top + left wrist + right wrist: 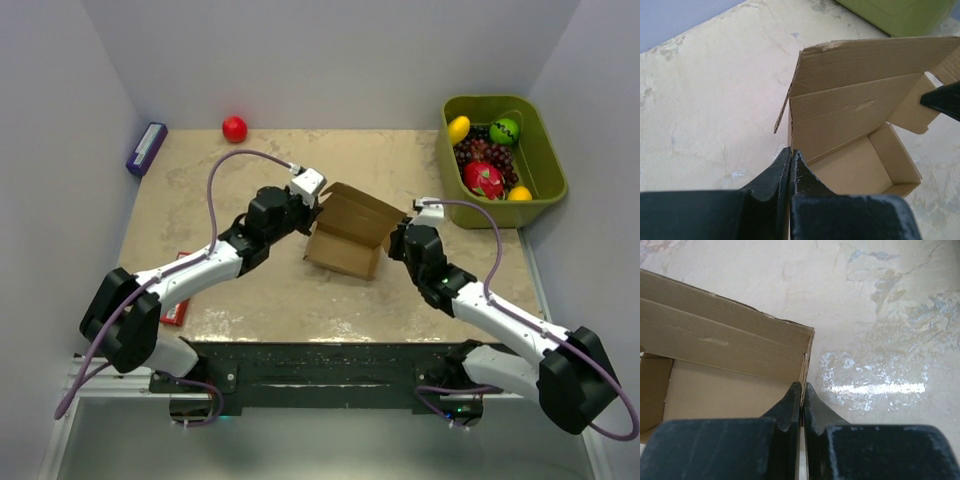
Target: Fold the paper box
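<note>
Paper box (pixel 345 240) is held up above mid-tabletop (pixel 250 160) between the two arms, half-formed: tray is up, lid flap (pixel 362 208) is standing open on the far side. Left jaws are pinching the box's left end wall and right jaws are pinching the right end wall, both nearly closed on thin cardboard. Long axis is running arm to arm, so both arms are equally near. Lid is probably coming down toward the arms next, which is likely needing one end freed.
</note>
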`<action>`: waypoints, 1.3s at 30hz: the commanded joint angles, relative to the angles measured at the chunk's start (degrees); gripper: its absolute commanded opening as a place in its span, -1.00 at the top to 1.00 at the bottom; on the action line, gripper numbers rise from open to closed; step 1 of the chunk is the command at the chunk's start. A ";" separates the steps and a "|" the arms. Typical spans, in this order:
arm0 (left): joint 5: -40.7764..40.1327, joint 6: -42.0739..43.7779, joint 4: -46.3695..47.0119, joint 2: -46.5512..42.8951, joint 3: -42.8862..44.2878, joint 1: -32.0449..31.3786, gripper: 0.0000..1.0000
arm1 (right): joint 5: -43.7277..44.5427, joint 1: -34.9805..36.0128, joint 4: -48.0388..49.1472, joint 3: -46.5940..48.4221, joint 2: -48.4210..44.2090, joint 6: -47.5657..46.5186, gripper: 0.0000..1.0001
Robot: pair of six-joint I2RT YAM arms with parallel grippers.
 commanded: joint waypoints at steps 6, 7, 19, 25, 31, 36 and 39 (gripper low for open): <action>-9.03 -7.55 14.05 1.20 -7.22 -1.73 1.00 | 5.44 2.17 13.03 -0.21 2.35 -0.42 1.00; -9.57 -7.73 15.89 1.11 -8.88 -1.90 1.00 | 6.14 2.95 12.85 -0.48 2.09 -0.33 1.00; -16.07 -12.65 26.36 4.18 -18.29 -5.15 1.00 | 16.42 11.22 13.03 -3.73 5.08 6.00 1.00; -18.80 -13.71 28.91 5.76 -21.29 -7.18 1.00 | 19.42 12.98 11.18 -5.31 5.52 10.30 1.00; -19.68 -14.85 29.79 6.64 -23.66 -7.71 1.00 | 20.56 14.56 9.60 -6.37 6.83 14.61 1.00; -20.73 -15.03 29.62 6.56 -24.89 -8.41 1.00 | 22.40 15.97 6.62 -5.58 7.10 17.42 1.00; -21.70 -14.85 29.79 6.47 -25.77 -8.85 1.00 | 22.41 16.76 5.82 -5.32 6.57 18.75 1.00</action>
